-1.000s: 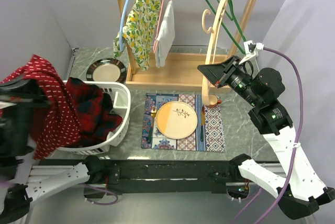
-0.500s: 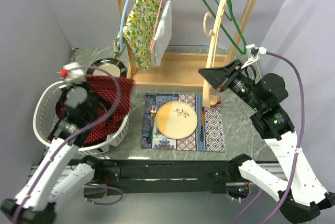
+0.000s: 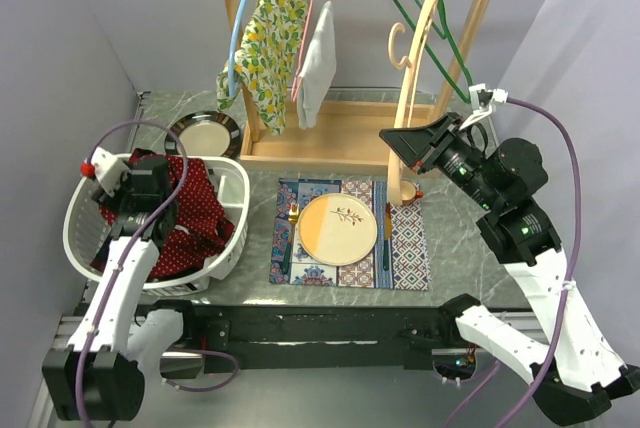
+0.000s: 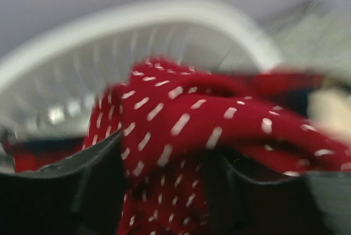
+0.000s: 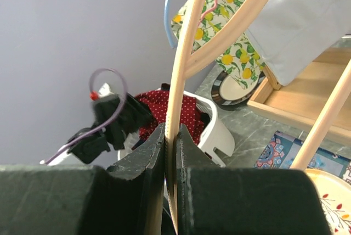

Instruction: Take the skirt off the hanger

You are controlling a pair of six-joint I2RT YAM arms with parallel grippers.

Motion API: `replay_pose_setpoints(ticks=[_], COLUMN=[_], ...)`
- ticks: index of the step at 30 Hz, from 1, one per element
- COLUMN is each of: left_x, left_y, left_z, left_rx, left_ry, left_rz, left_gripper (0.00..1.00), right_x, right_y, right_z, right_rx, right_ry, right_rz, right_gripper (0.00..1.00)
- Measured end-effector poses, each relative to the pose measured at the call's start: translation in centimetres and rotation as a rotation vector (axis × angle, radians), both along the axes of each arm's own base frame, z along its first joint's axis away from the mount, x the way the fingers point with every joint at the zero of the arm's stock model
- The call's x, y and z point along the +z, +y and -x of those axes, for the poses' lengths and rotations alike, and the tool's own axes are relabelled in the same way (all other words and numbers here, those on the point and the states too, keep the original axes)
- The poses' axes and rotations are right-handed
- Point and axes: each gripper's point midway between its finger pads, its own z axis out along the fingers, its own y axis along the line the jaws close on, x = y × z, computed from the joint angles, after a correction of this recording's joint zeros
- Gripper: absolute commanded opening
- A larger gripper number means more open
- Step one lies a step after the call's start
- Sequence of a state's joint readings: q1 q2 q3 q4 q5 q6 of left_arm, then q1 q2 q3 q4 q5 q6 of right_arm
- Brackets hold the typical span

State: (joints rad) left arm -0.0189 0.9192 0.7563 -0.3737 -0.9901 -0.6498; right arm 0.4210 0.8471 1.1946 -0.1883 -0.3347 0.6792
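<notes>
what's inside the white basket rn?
The red skirt with white dashes, bunched up and filling most of the white basket. The basket floor and whatever else is in there are covered, so can't tell, but a red and dark blue plaid cloth shows beneath the skirt.

No text, label, brand, number or sign can be read in any view, whether on the skirt [image 3: 195,218] and basket [image 3: 238,183] at 9 o'clock, the hanger [image 3: 415,58] at 1 o'clock, or the plate [image 3: 338,230] and mat [image 3: 410,248] at the centre.
</notes>
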Motion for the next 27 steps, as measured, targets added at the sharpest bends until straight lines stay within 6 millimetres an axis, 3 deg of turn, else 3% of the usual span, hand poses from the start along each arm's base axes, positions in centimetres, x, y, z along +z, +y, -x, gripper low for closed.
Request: replay_pose_setpoints(ticks=[3,5,6,8,12,16,19,21,23,27], left_x=[-5.8,-7.6,-7.4,-5.5,3.2,7.4,8.1,7.7,6.2,3.8], left_y=[0.2,0.5,0.6,1.0,1.8,2.0,1.6,0.9,-0.4,-1.8], left_z=[1.2,2.2,2.9,3.4,2.9,3.2,3.3,2.2,1.4,-0.3], left_rx=[0.073,0.151,0.195,0.268,0.374,0.389,0.344,0.251,0.129,-0.024], left_ry=[0.131,0.215,0.245,0.222,-0.003,-0.109,-0.142,-0.190,-0.206,-0.217], left_rz=[0.114,0.141,0.150,0.152,0.153,0.158,0.183,0.219,0.256,0.264], left_gripper=[0.76,0.89,0.93,0.99,0.97,0.98,0.94,0.86,0.80,0.81], right_x=[-0.6,-0.8,-1.0,-1.3,-1.0,-0.9,-1.0,-1.1,-1.2,-1.5], right_y=[0.2,0.5,0.6,0.6,0.6,0.9,1.0,1.0,1.0,1.3], right_z=[-0.7,-1.1,-1.3,-1.4,-1.2,-1.1,-1.2,-1.3,-1.4,-1.9], right_rx=[-0.002,-0.001,0.000,0.001,0.006,0.020,0.023,0.023,0.023,0.028], right_ry=[0.023,0.035,0.041,0.053,0.050,0.056,0.062,0.064,0.065,0.078], right_rz=[0.018,0.032,0.038,0.044,0.032,0.021,0.021,0.022,0.024,0.043], right_gripper=[0.00,0.00,0.00,0.00,0.00,0.00,0.00,0.00,0.00,0.00])
